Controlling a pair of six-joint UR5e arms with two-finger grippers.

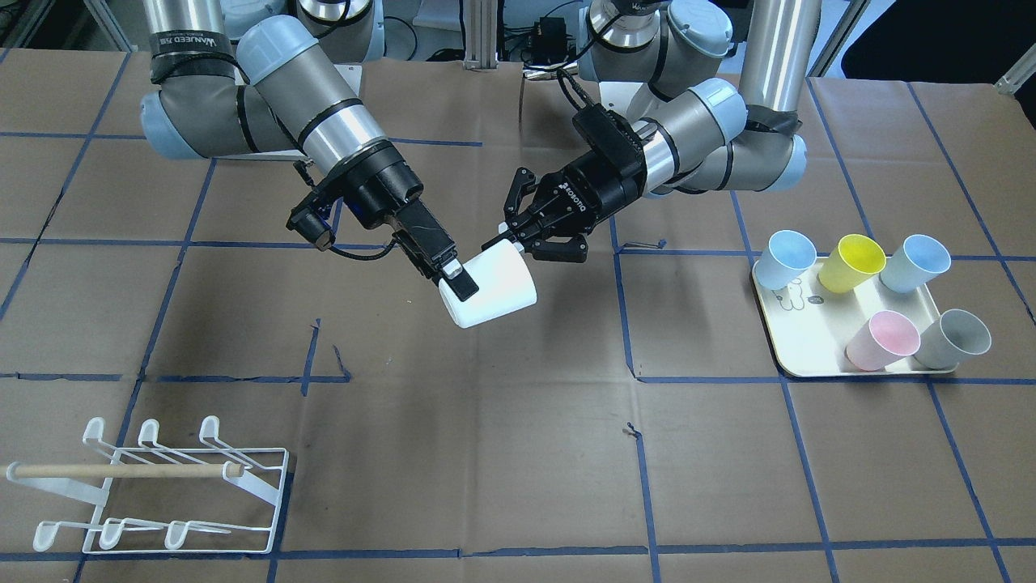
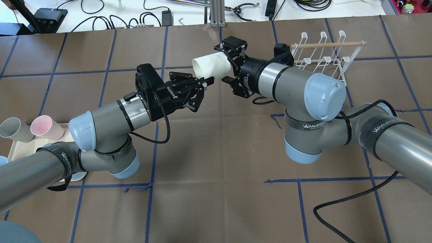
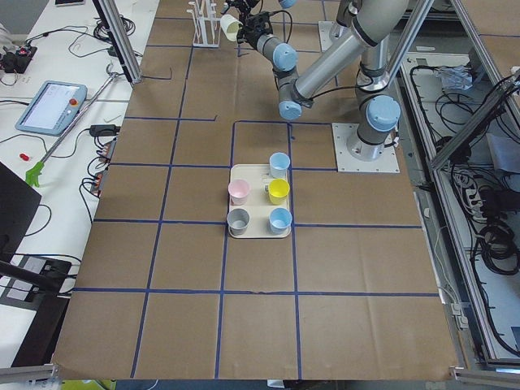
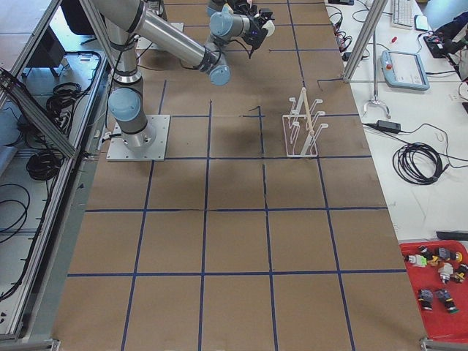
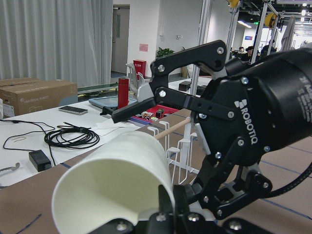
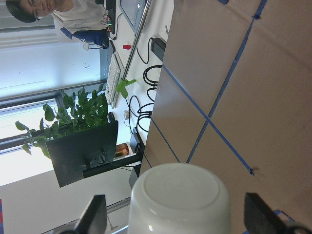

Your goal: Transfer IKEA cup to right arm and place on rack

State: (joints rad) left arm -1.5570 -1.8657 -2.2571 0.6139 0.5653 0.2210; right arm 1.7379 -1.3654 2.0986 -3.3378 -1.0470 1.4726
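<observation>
**Inspector:** Overhead view, left to right. What is at 9 o'clock?

**Recorder:** A cream tray (image 1: 813, 336) on the table (image 2: 216, 152). A pink cup (image 2: 47, 127) and a grey cup (image 2: 13, 130) stand on it, well apart from both grippers.

**Inspector:** Left gripper?

**Recorder:** The left arm (image 2: 111, 118) points toward the right arm. The left gripper (image 2: 206, 80) has its fingers pinched together on the rim of the white cup (image 2: 211, 65).

**Inspector:** Where is the cup?

**Recorder:** At 12 o'clock, off the table and lying on its side. Its mouth faces the left arm and its base faces the right arm (image 2: 293, 84).

**Inspector:** Right gripper?

**Recorder:** The right gripper (image 2: 226, 64) is spread wide, one finger on either side of the cup's base end. The right wrist view shows a gap on each side — no contact seen.

**Inspector:** Rack?

**Recorder:** The white wire rack (image 2: 324, 59) is at 2 o'clock, standing on the table with its wooden handle (image 2: 327, 44) uppermost. It sits just beyond the right arm's wrist — apart from the cup.
</observation>
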